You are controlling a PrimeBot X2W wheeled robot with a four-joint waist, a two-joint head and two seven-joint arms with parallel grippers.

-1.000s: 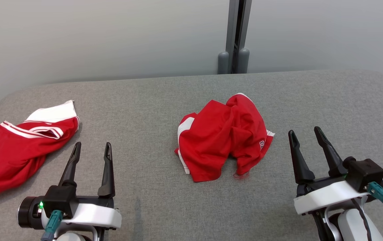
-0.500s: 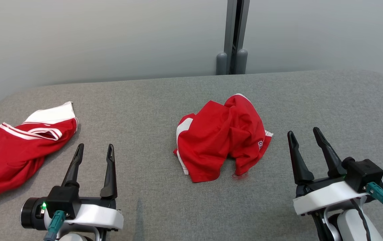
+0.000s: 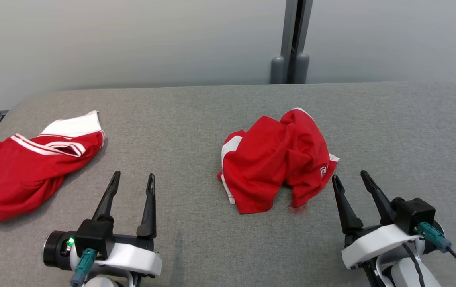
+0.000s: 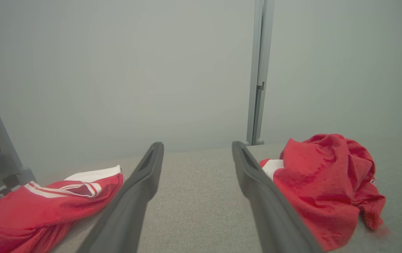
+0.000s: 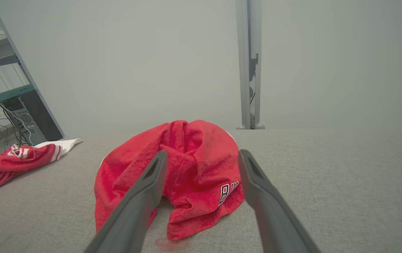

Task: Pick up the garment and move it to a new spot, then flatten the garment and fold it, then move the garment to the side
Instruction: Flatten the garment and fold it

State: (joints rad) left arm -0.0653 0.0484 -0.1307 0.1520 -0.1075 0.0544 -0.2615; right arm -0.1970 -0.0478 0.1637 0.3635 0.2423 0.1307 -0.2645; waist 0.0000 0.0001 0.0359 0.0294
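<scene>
Matt red knit cloth garment on a coarse grey woven fabric table, beside smooth metal post.

The garment is bunched right up, so its lettering is mostly swallowed by the folds. In the right wrist view there's a nested-diamond logo and slivers of the letters beside it, and the rest can't be read. The right gripper covers part of its near edge there. Over on the left, the second red shirt runs off the head view's left edge, and both arms are cut off at the bottom.
</scene>
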